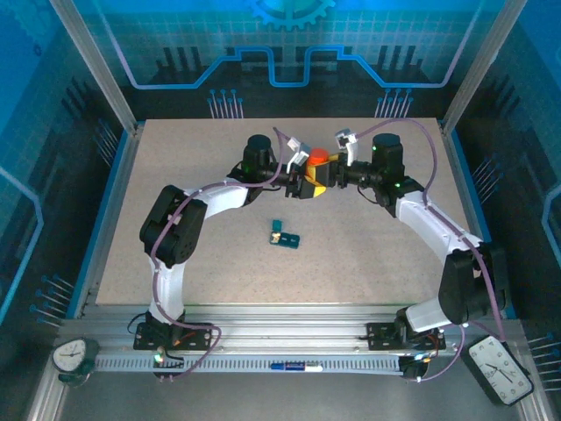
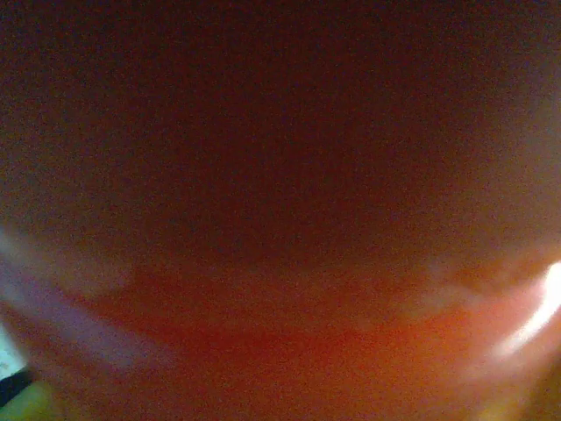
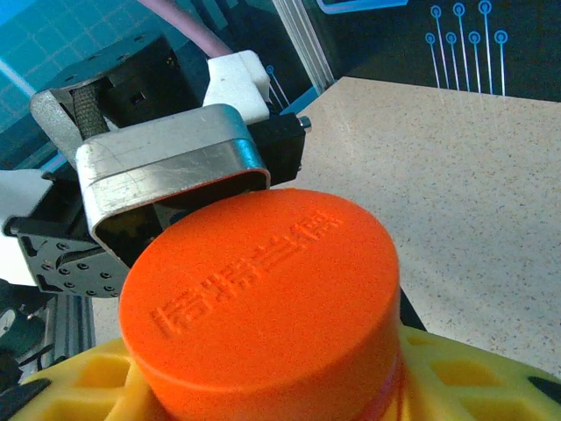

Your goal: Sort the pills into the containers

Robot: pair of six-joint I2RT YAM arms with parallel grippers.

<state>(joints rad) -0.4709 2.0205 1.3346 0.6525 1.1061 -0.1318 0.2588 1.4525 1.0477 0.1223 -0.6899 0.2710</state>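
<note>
Lying apart from left gripper (image 1: 308,184): pillbox (image 1: 284,235)

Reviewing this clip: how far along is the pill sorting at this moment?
Well along. Pills are already in: the teal pill box lies by itself on the table, away from both tools. In hand: left tool and right tool meet at the orange bottle, its cap on. Left: finishing closing it, then shutting the box.
</note>
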